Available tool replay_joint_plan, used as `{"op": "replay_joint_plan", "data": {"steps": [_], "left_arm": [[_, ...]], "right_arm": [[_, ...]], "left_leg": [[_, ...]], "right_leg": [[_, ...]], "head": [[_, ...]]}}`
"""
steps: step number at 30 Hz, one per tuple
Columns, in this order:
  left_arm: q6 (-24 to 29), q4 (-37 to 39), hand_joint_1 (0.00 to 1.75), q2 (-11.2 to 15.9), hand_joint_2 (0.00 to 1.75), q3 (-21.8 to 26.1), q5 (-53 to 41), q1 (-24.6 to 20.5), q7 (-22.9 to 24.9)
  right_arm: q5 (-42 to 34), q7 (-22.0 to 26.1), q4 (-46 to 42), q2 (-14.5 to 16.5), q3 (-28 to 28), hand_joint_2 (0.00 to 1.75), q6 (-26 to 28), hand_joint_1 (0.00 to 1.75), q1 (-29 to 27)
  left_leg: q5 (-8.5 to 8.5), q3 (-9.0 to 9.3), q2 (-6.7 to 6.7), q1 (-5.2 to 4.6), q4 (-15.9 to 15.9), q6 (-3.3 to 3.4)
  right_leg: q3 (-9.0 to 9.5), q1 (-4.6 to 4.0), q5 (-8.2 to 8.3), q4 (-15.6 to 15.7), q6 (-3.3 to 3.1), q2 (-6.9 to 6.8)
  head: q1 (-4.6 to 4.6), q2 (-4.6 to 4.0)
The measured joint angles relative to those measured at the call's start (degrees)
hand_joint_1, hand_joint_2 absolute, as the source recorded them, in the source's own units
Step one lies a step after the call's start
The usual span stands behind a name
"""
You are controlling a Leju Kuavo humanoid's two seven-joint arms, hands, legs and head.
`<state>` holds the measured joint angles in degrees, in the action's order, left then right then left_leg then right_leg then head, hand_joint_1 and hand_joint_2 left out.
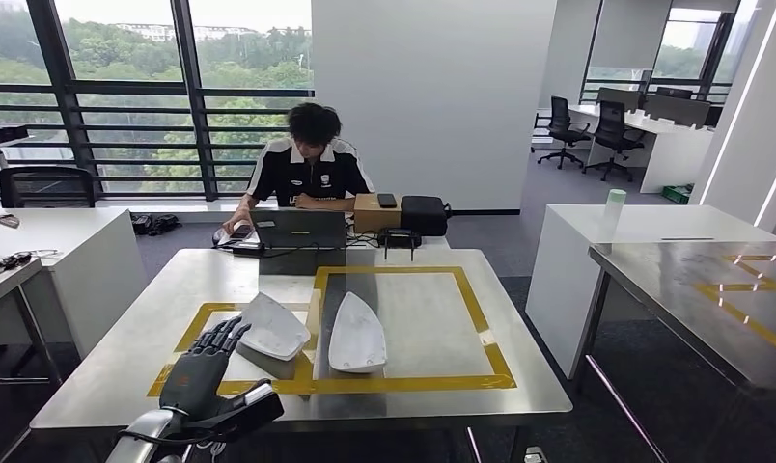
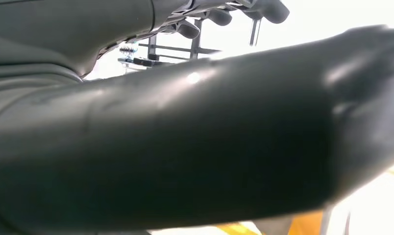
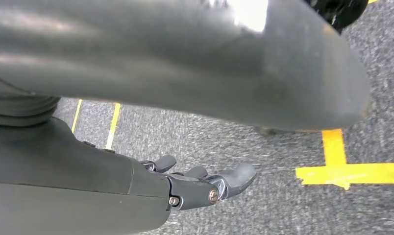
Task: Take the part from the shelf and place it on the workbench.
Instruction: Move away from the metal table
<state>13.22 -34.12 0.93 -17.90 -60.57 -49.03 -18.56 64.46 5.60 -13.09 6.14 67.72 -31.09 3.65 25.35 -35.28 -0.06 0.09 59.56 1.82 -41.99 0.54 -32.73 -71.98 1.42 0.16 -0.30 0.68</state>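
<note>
Nearest the head camera, the left hand (image 1: 208, 362) reaches over the near edge of the workbench (image 1: 432, 410), its dark fingers spread apart and holding nothing, the tips just beside the left white part (image 1: 271, 328). That part lies tilted on the yellow tape (image 1: 403, 382) frame marked on the bench, and a second white part (image 1: 357, 333) lies flat just beside it, inside the larger taped square. Behind the bench a person (image 1: 309, 164) sits at a laptop (image 1: 299, 229), with a cardboard box (image 1: 376, 213) and a black case (image 1: 425, 214) nearby. From the left wrist, a thick grey thumb (image 2: 185, 142) covers most of the picture, with dark fingertips (image 2: 268, 9) against bright light. From the right wrist, the right hand (image 3: 200, 186) hangs over grey carpet (image 3: 263, 152) crossed by yellow floor lines (image 3: 352, 171), its fingers loosely apart with nothing in them
</note>
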Motion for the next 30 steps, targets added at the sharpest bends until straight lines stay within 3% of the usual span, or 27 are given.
{"op": "replay_joint_plan", "data": {"steps": [1,2,3,4,6,8,10,11,13,15,16,18,19,20,21,23,25,26,28,30], "left_arm": [[0.04,0.01,0.00,0.05,0.00,0.00,0.02,0.15,-0.05],[0.09,0.01,0.00,0.11,0.00,0.00,0.04,0.28,-0.09],[0.13,0.01,0.00,0.19,0.00,0.00,0.07,0.39,-0.14],[0.17,-0.01,0.00,0.27,0.00,0.00,0.08,0.45,-0.17],[0.34,-0.20,0.00,0.43,0.00,0.00,0.09,0.55,-0.21],[0.50,-0.41,0.00,0.58,0.00,0.00,0.11,0.62,-0.25],[0.57,-0.45,0.00,0.87,0.00,0.00,0.15,0.70,-0.35],[0.60,-0.46,0.00,1.07,0.00,0.00,0.18,0.73,-0.40],[0.61,-0.45,0.00,1.55,0.00,0.00,0.27,0.80,-0.46],[0.63,-0.40,0.00,1.91,0.00,0.00,0.35,1.01,-0.56],[0.66,-0.35,0.00,2.09,0.00,0.00,0.39,1.18,-0.64],[0.73,-0.29,0.00,2.38,0.00,0.00,0.45,1.51,-0.88],[0.76,-0.28,0.00,2.46,0.00,0.00,0.50,1.59,-1.01],[0.84,-0.32,0.00,2.51,0.00,0.00,0.55,1.62,-1.13],[0.94,-0.41,0.00,2.52,0.00,0.00,0.62,1.63,-1.25],[1.19,-0.51,0.00,2.55,0.00,0.00,0.85,1.66,-1.53],[1.31,-0.43,0.00,2.58,0.00,0.00,1.06,1.68,-1.72],[1.32,-0.37,0.00,2.59,0.00,0.00,1.09,1.65,-1.75],[1.41,-0.29,0.00,2.60,0.00,0.00,1.14,1.62,-1.83],[1.51,-0.26,0.00,2.62,0.00,0.00,1.18,1.73,-1.85]], "right_arm": [[0.06,0.01,0.00,0.00,-0.01,0.00,0.00,0.00,0.01],[0.11,0.02,0.00,0.00,-0.01,0.00,0.01,0.00,0.00],[0.16,0.02,0.00,0.00,0.00,0.00,0.01,0.00,0.00],[0.20,0.02,-0.01,-0.01,0.01,0.00,0.01,0.00,0.02],[0.28,0.12,-0.10,-0.17,0.00,0.00,-0.01,0.00,0.18],[0.35,0.44,-0.20,-0.37,-0.01,0.00,-0.01,0.00,0.29],[0.36,0.73,-0.22,-0.43,-0.01,0.00,0.02,0.00,0.27],[0.39,0.79,-0.22,-0.45,-0.01,0.00,0.03,0.00,0.27],[0.47,0.85,-0.22,-0.46,-0.01,0.00,0.03,0.00,0.27],[0.57,0.86,-0.22,-0.45,-0.01,0.00,0.03,0.00,0.24],[0.63,0.85,-0.22,-0.45,-0.01,0.00,0.03,0.00,0.22],[0.78,0.84,-0.22,-0.44,-0.01,0.00,0.03,0.00,0.21],[0.82,0.83,-0.22,-0.44,-0.02,0.00,0.03,0.00,0.21],[0.86,0.81,-0.22,-0.48,-0.02,0.00,0.03,0.00,0.19],[0.87,0.79,-0.23,-0.50,-0.02,0.00,0.03,0.00,0.16],[0.87,0.68,-0.24,-0.53,-0.01,0.00,0.03,0.00,0.13],[0.87,0.57,-0.24,-0.50,-0.02,0.00,0.03,0.00,0.03],[0.87,0.54,-0.24,-0.47,-0.02,0.00,0.01,0.00,-0.05],[0.88,0.52,-0.22,-0.38,-0.03,0.00,-0.25,0.00,-0.20],[0.88,0.55,-0.22,-0.33,-0.03,0.00,-0.51,0.00,-0.22]], "left_leg": [[-0.67,-0.88,0.00,-0.19,0.01,0.12],[-1.35,-1.80,0.00,-0.35,0.03,0.20],[-2.05,-2.70,-0.01,-0.45,0.05,0.21],[-2.72,-3.49,-0.03,-0.50,0.06,0.16],[-3.95,-4.55,-0.03,-0.50,0.03,-0.21],[-5.07,-4.72,0.09,-0.31,-0.32,-0.85],[-6.00,-4.71,0.13,-0.18,-0.87,-1.49],[-5.31,-5.05,0.05,-0.21,-0.57,-1.82],[-0.71,-6.35,-0.09,-0.12,3.10,-2.54],[4.50,-7.67,-0.13,0.20,9.98,-3.34],[5.36,-7.84,-0.12,0.41,12.94,-3.70],[3.63,-6.20,-0.10,0.81,14.57,-4.30],[2.29,-4.04,-0.07,1.01,12.69,-4.57],[2.17,-1.04,-0.07,1.14,9.23,-4.83],[2.84,1.83,-0.16,1.09,5.49,-4.72],[4.90,4.97,-0.25,0.76,0.61,-3.94],[4.57,4.53,-0.14,0.48,0.13,-2.50],[4.09,4.22,-0.04,0.41,0.15,-1.82],[2.81,3.03,0.15,0.48,0.04,-0.67],[1.48,1.41,0.16,0.35,0.07,-0.24]], "right_leg": [[-0.19,-0.16,-0.79,-2.45,-0.19,0.01],[0.50,-0.38,-0.32,-3.15,-0.49,0.02],[2.23,-0.68,1.05,-1.86,-0.87,0.03],[4.90,-1.05,2.46,1.12,-1.30,0.03],[10.85,-1.87,2.61,9.11,-2.23,-0.02],[13.52,-2.44,1.65,13.63,-2.95,-0.01],[13.10,-2.37,2.87,14.58,-3.44,-0.08],[12.77,-2.18,3.69,15.04,-3.70,-0.20],[11.73,-1.75,5.48,15.73,-3.96,-0.43],[10.17,-1.59,6.89,15.76,-4.00,-0.50],[9.30,-1.49,7.56,15.67,-3.89,-0.54],[7.27,-1.18,8.89,15.26,-3.46,-0.63],[6.16,-0.97,9.47,14.89,-3.16,-0.66],[5.10,-0.81,9.97,14.43,-2.80,-0.68],[4.28,-0.71,10.36,13.93,-2.44,-0.70],[3.49,-0.64,11.17,13.32,-1.68,-0.72],[3.25,-0.45,11.85,13.31,-0.91,-0.67],[2.89,-0.30,11.30,12.93,-0.57,-0.63],[1.27,-0.13,7.08,9.11,-0.05,-0.52],[-0.76,-0.10,1.53,1.80,0.16,-0.40]], "head": [[0.01,-0.01],[0.00,-0.01],[0.00,-0.01],[0.00,-0.01],[-0.01,0.00],[-0.03,-0.01],[-0.04,-0.02],[-0.05,-0.02],[-0.12,-0.03],[-0.17,-0.03],[-0.18,-0.04],[-0.17,-0.04],[-0.17,-0.04],[-0.17,-0.04],[-0.18,-0.03],[-0.18,-0.02],[-0.19,-0.03],[-0.20,-0.04],[-0.19,-0.06],[-0.16,-0.06]]}}
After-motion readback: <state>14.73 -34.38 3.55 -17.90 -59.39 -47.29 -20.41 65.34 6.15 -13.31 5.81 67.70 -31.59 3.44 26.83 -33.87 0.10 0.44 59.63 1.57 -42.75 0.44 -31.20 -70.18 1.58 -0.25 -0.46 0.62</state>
